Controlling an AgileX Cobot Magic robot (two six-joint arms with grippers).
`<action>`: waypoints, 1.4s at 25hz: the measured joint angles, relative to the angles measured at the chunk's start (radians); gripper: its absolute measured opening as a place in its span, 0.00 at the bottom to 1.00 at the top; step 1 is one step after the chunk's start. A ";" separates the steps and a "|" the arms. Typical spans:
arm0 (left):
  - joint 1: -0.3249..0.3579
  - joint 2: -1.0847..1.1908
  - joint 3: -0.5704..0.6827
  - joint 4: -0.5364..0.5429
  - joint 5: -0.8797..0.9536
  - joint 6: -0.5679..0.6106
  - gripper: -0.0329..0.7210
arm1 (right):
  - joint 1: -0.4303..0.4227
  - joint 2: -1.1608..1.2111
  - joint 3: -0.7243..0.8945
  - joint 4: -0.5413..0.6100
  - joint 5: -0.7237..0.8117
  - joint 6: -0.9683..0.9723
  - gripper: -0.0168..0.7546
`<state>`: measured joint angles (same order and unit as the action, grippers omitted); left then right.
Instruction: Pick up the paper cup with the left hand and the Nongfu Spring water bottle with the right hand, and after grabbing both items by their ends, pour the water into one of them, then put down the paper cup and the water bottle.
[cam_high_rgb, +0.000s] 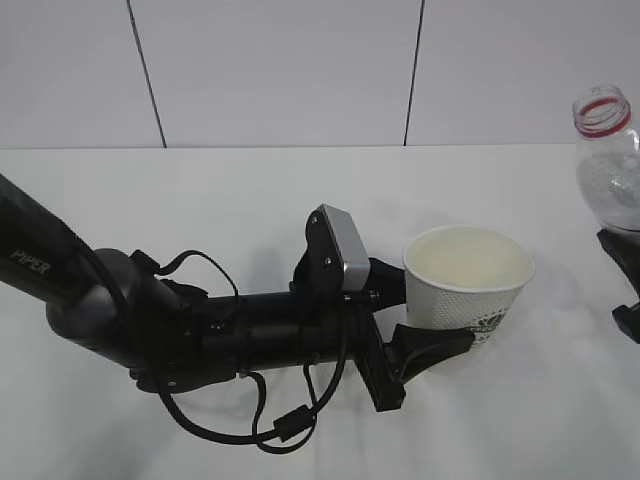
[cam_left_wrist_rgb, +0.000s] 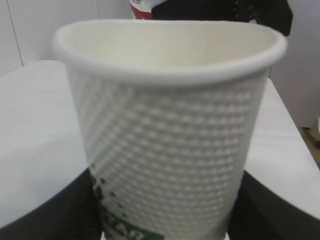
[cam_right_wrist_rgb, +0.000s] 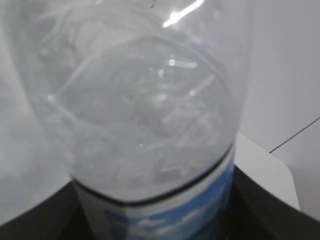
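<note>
Left hand (cam_high_rgb: 425, 322) is clenched on the paper cup (cam_high_rgb: 468, 282), black fingers (cam_high_rgb: 436, 343) on either side of its lower wall. Left wrist view confirms it: dark pads flank the cup base on both sides, green print showing at the bottom. Cup is upright, mouth up, cream inside looks dry as far as the exterior view shows. It sits right of centre over the white table (cam_high_rgb: 240, 200); whether it is lifted or touching the surface can't be told.

Right hand (cam_high_rgb: 626, 280) is at the far right edge, only partly in frame. It is grasping the Nongfu Spring water bottle (cam_high_rgb: 607, 160): right wrist view shows dark finger surfaces at both lower corners with the bottle body (cam_right_wrist_rgb: 145, 125) between them, label band at the bottom. Bottle stands upright, long axis vertical, red neck ring on top, no cap seen.

Key relation: bottle is to the right of the cup, well apart, its mouth higher than the cup rim. Both grips look done, pour not yet started. Judgement: the next move needs the bottle brought left over the cup and tipped so its neck points down-left into the open mouth. Cup held low, so a wobble could tilt it.
</note>
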<state>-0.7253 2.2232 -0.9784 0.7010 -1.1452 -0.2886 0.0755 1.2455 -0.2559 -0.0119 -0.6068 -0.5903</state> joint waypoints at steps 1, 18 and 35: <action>-0.002 0.000 0.000 0.000 0.000 0.000 0.68 | 0.000 0.000 0.000 0.000 0.000 -0.012 0.61; -0.039 0.000 0.000 -0.059 0.000 -0.002 0.68 | 0.000 0.000 0.000 0.000 0.000 -0.141 0.61; -0.039 0.000 0.000 -0.075 0.000 -0.002 0.68 | 0.000 0.000 0.000 0.000 0.000 -0.244 0.61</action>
<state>-0.7647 2.2232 -0.9784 0.6259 -1.1452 -0.2902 0.0755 1.2455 -0.2559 -0.0119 -0.6068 -0.8346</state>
